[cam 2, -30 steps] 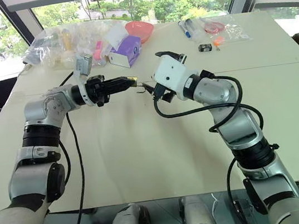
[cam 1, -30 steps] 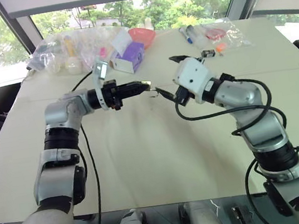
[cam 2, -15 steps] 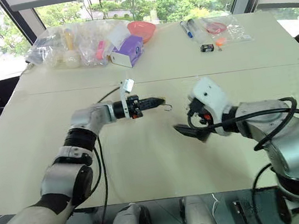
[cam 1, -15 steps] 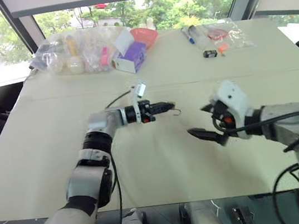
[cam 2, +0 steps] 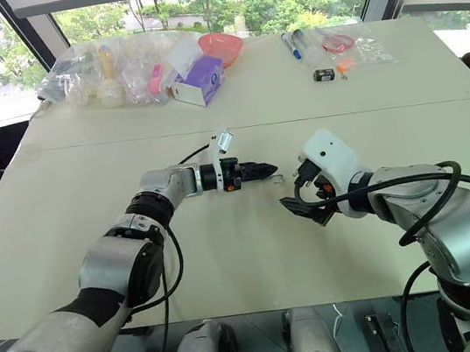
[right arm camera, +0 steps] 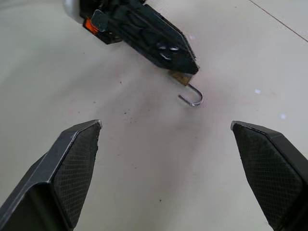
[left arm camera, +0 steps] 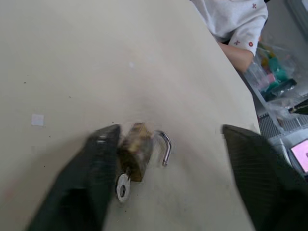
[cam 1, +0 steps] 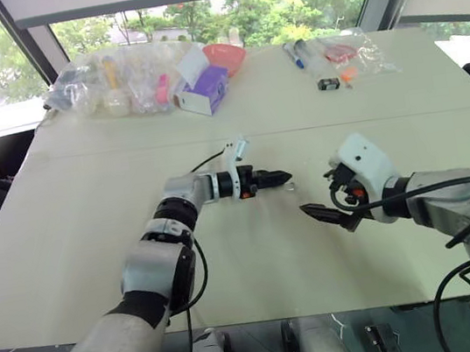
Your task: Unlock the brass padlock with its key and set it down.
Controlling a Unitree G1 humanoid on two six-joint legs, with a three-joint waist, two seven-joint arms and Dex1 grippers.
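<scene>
The brass padlock (left arm camera: pixel 137 151) lies on the cream table (cam 1: pixel 258 270) with its silvery shackle (left arm camera: pixel 166 147) swung open. Its key (left arm camera: pixel 122 186) sticks out of the bottom of the body. My left gripper (cam 1: pixel 276 178) is low over the table, open, and the padlock rests right against one of its fingers (left arm camera: pixel 98 178); the other finger (left arm camera: pixel 260 178) stands well clear. In the right wrist view the padlock (right arm camera: pixel 180 77) peeks out under the left gripper's tip. My right gripper (cam 1: pixel 325 216) hovers a short way to the right of it, open and holding nothing.
Along the far side of the table lie clear plastic bags (cam 1: pixel 104 71), a purple box (cam 1: pixel 204 90), a red bowl (cam 1: pixel 224 54), markers (cam 1: pixel 292 54) and a small black-and-grey gadget (cam 1: pixel 328 84). A person's white sleeve (left arm camera: pixel 236 24) shows beyond the table's edge.
My left gripper came down to the table with the padlock and opened, letting it go. The right gripper drew back from the padlock, down and to the right.
</scene>
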